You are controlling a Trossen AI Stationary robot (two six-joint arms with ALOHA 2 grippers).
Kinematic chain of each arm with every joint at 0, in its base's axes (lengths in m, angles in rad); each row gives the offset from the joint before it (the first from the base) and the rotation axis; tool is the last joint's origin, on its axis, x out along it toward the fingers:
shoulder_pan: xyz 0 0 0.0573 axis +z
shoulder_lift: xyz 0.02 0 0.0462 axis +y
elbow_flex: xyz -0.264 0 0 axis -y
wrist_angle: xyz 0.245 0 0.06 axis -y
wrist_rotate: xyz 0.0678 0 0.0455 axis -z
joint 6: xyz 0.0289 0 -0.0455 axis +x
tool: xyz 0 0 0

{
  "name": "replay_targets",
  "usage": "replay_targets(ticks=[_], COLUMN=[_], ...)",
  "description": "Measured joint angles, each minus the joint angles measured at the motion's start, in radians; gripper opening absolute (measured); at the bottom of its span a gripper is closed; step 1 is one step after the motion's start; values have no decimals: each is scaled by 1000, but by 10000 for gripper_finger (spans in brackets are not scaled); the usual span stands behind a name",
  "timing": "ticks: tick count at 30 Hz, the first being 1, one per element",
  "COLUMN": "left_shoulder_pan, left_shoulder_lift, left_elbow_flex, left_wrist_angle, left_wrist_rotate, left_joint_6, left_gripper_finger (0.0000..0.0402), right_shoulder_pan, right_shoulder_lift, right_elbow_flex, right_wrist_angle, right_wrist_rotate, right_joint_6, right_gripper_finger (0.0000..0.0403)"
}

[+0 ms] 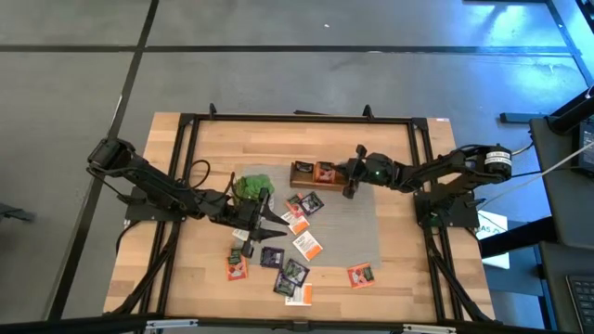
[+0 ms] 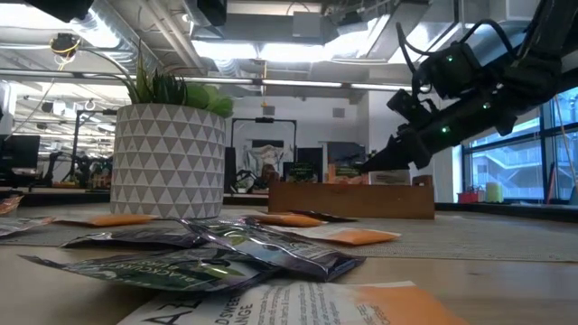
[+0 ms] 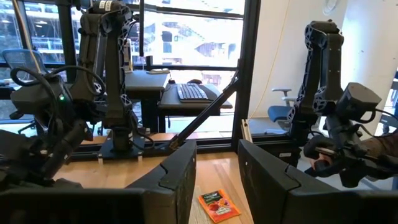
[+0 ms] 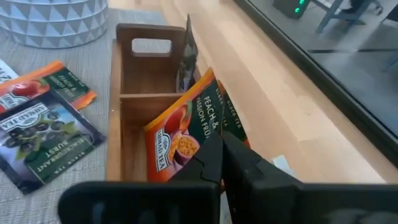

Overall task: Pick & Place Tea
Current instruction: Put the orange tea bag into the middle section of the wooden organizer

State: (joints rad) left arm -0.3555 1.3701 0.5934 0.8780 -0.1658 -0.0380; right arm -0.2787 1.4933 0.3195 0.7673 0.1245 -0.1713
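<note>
One orange sachet (image 4: 186, 134) is clamped in the right claw (image 4: 222, 163) over the wooden box (image 4: 134, 118); left claw (image 3: 214, 171) stands apart.

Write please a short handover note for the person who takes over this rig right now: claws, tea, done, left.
Right claw: shut, tips at the orange peach sachet leaning in the wooden box.
Left claw: open, empty, beside the potted plant.
Done: that sachet and a dark one are in the box.
Left: about a dozen loose sachets on the mat and the bare table.
</note>
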Motion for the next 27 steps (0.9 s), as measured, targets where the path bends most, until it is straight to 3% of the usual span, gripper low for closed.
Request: replay_targets(ticks=[15, 22, 27], left_shoulder_pan=[0, 0, 0], left_shoulder_lift=[0, 0, 0], left_elbow_flex=[0, 0, 0], left_wrist_angle=[-12, -14, -14], left_wrist_rotate=[0, 0, 0], left_joint_6=[0, 0, 0], left_gripper_finger=[119, 117, 116], right_shoulder_pan=[1, 1, 3], right_shoulder_lift=[0, 0, -26], right_elbow_flex=[0, 0, 4], right_wrist_angle=[-1, -1, -4], right_wrist_rotate=[-49, -43, 21], right_joint_6=[-19, -17, -12], right_gripper_finger=[14, 76, 126])
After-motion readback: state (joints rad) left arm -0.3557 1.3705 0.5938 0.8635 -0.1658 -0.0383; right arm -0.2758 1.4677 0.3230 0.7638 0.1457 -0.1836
